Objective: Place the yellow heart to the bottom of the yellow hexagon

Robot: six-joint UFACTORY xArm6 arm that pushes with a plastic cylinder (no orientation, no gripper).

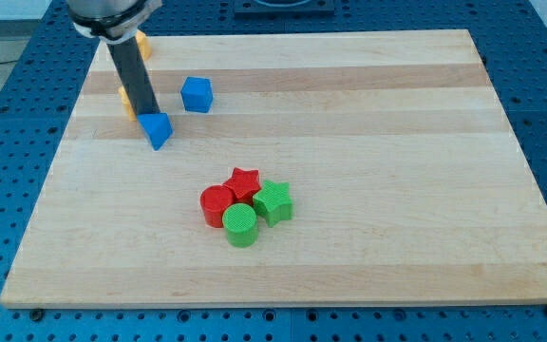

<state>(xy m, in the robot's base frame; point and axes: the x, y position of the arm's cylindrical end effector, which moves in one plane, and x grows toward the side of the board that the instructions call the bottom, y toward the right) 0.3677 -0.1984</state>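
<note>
the dark rod's tip (146, 112) had no jaws to open or close, and it stood touching the blue plastic wedge-shaped block (158, 129), so you needed to steer around it toward the half-hidden yellow plastic block (124, 96).

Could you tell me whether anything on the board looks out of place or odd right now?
Nothing looks damaged. My tip sits right behind the blue wedge-like block, and the rod hides most of two yellow blocks near the view's top left, so their shapes cannot be told.
</note>
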